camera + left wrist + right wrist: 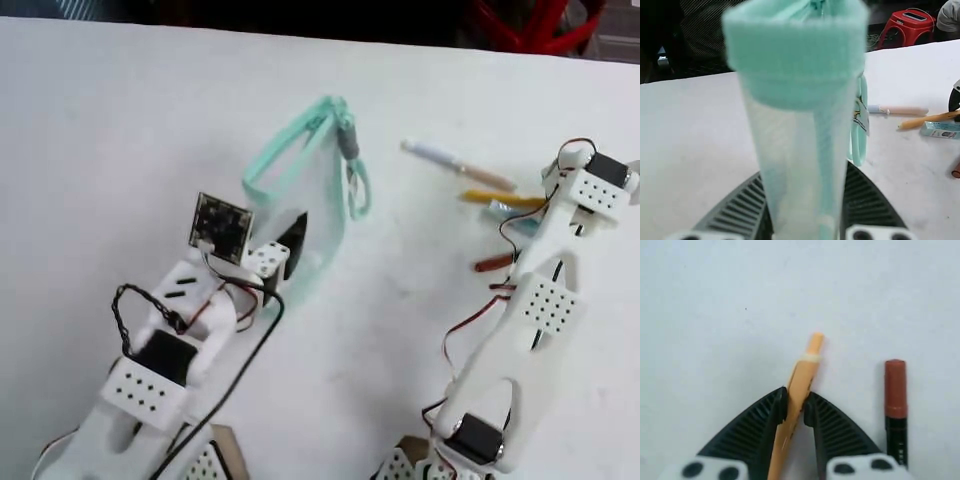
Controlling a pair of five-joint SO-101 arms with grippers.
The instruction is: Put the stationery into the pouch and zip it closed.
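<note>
L gripper low over table, clamped on pouch | R gripper angled down, pinching pen | pen's rear cut off, pouch base hidden

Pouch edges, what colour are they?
Mint green, with clear see-through sides. The pouch shows best in the left wrist view.

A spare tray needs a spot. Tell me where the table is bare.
Bare: the wide table left of the pouch, and the stretch between the two arms. Crowded: right of the pouch, where the right gripper holds an orange pen beside a brown marker.
</note>
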